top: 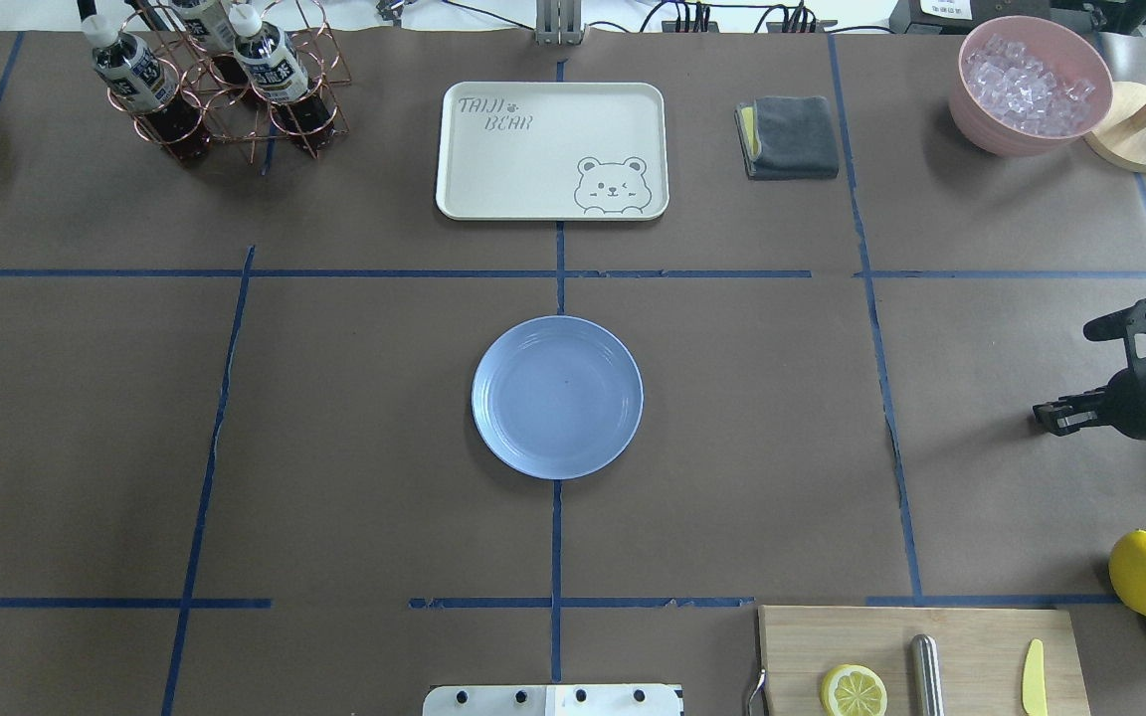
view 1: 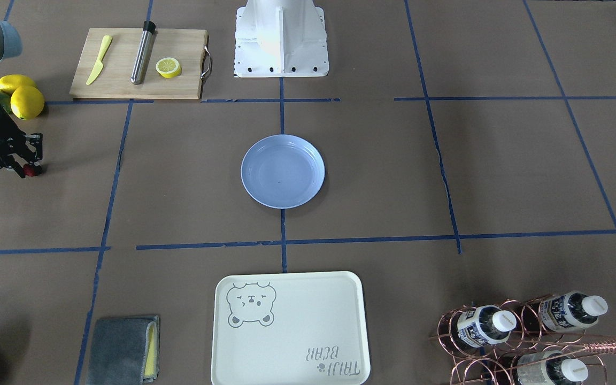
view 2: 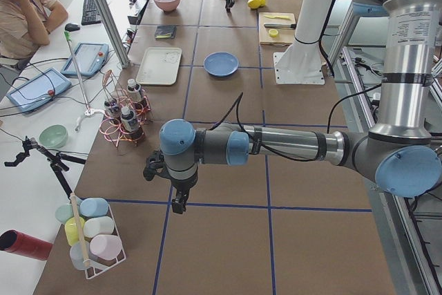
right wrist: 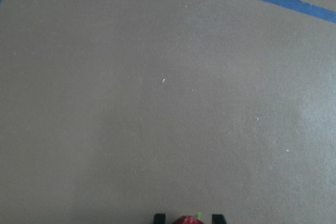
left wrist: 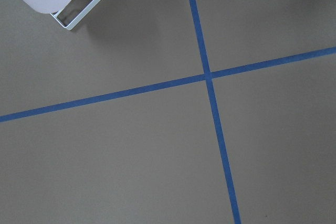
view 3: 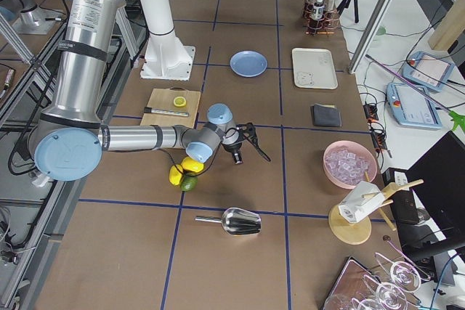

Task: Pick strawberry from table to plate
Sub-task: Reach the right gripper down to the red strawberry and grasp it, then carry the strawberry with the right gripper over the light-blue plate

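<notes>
Strawberry caught, and the trip to the plate comes next.
The right pincer [view 1: 25,163] looks squeezed nearly shut on the little red strawberry [view 1: 32,170], which sits between its tips, low over the desk [view 1: 179,203] and well away from the plate [view 1: 282,171]. Next it should lift and carry the berry across to the plate without dropping it. The left pincer [view 2: 178,202] is far from the plate too, and I cannot tell if it is open.
</notes>
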{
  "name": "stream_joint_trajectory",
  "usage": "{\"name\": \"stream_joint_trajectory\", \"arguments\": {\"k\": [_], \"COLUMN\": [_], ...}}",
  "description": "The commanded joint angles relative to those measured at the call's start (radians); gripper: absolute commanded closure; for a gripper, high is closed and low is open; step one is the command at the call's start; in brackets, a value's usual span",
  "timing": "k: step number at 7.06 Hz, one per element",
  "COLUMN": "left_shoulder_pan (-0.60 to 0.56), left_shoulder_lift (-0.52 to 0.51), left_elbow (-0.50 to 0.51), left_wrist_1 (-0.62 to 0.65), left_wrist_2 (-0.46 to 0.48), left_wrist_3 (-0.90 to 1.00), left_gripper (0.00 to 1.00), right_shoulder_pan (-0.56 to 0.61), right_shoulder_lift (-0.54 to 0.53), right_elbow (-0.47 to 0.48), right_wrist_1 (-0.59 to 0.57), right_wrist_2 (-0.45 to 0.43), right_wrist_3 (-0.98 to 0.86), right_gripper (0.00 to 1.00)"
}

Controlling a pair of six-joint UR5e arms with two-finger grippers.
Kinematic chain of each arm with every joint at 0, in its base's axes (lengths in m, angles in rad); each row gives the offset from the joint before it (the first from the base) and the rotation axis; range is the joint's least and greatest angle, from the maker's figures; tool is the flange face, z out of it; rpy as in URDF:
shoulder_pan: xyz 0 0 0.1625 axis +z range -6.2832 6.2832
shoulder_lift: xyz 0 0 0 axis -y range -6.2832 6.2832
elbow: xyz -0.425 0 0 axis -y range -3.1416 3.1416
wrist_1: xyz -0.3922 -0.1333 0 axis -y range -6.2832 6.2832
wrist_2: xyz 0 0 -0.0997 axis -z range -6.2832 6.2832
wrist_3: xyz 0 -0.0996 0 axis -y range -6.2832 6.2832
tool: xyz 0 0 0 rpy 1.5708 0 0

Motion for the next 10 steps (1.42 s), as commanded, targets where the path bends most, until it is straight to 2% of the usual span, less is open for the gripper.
{"name": "stream_joint_trajectory", "arguments": {"k": [1,2,3,4,5,7,8,10], "left_shoulder_pan": [0.000,0.000,0.000,0.000,0.000,0.000,-0.003,-0.003], "left_shoulder_lift": [-0.001,-0.001,-0.001,-0.001,-0.001,-0.001,-0.001,0.000], "left_elbow": [-0.004,-0.007,-0.017,-0.022,-0.030,-0.040,-0.040,-0.040], "left_wrist_1": [-0.002,-0.001,-0.001,-0.001,0.002,0.009,0.012,0.012], "left_wrist_2": [0.000,0.000,0.000,0.000,0.000,0.000,0.000,0.000], "left_wrist_3": [0.000,0.000,0.002,0.002,0.000,0.000,0.000,0.002], "left_gripper": [0.00,0.00,0.00,0.00,0.00,0.00,0.00,0.00], "right_shoulder_pan": [-0.002,-0.002,-0.005,-0.016,-0.063,-0.210,-0.269,-0.341], "right_shoulder_lift": [0.023,0.084,0.219,0.383,0.508,0.801,0.910,1.036], "right_elbow": [0.074,0.110,0.119,0.131,0.133,0.081,0.005,-0.164], "right_wrist_1": [-0.009,-0.027,-0.152,-0.358,-0.474,-0.747,-0.780,-0.779], "right_wrist_2": [0.002,0.005,0.010,0.004,-0.005,-0.153,-0.212,-0.295], "right_wrist_3": [0.012,0.058,0.107,0.141,0.200,0.339,0.406,0.442], "right_gripper": [1.00,1.00,1.00,1.00,1.00,1.00,1.00,1.00]}}
